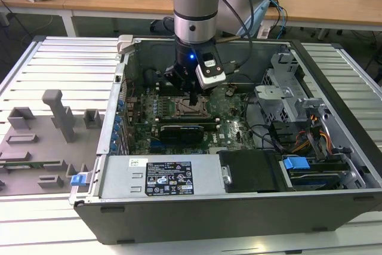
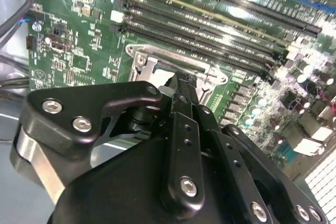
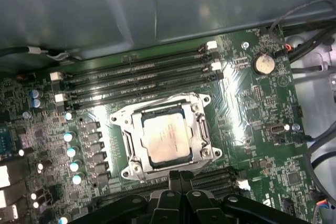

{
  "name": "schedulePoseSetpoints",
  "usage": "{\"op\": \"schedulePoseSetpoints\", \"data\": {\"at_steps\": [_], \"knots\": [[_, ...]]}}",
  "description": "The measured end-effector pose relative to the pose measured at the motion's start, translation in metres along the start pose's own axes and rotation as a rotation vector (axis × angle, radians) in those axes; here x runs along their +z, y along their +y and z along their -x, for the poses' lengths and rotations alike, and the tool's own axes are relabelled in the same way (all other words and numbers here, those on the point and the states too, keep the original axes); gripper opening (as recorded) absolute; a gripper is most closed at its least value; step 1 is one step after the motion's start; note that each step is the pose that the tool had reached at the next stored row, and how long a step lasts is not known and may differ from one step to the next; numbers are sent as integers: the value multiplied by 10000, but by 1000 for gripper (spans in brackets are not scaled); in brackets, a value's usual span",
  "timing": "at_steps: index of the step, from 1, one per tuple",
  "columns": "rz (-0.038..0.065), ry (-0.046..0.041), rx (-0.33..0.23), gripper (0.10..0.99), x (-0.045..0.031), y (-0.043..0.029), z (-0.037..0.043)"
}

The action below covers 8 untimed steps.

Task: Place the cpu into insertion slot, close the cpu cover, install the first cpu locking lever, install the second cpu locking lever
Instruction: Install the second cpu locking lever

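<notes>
The cpu [image 3: 165,139] lies flat in the insertion slot [image 3: 127,171], its silver-grey top facing up. The cpu cover [image 3: 198,124] is folded down around it, and the chip shows through its window. My gripper [image 3: 181,178] is shut with nothing between its fingertips, which sit just past one edge of the socket. In the second wrist view the gripper [image 2: 181,83] hides most of the insertion slot [image 2: 149,61]. In the exterior view the gripper [image 1: 193,98] hangs straight down over the insertion slot [image 1: 186,110] inside the open computer case. The locking levers lie down along the sides of the cover.
Long black memory slots [image 3: 136,77] run beside the socket, with a coin battery [image 3: 263,64] and capacitors [image 3: 71,153] nearby. The case walls, a power supply [image 1: 161,176], a drive cage [image 1: 298,120] and cables surround the motherboard. A grey fixture tray [image 1: 42,141] lies at the exterior view's left.
</notes>
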<state>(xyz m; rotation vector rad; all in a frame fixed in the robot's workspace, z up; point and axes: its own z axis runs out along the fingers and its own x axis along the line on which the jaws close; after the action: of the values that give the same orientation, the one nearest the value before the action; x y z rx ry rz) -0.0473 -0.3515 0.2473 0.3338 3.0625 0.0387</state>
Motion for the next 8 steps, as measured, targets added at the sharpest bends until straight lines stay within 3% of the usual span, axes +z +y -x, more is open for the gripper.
{"op": "schedulePoseSetpoints", "data": {"at_steps": [3,8], "knots": [[1,0,-1,106,-1,-70,15],[20,4,-24,106,26,-91,-6]]}}
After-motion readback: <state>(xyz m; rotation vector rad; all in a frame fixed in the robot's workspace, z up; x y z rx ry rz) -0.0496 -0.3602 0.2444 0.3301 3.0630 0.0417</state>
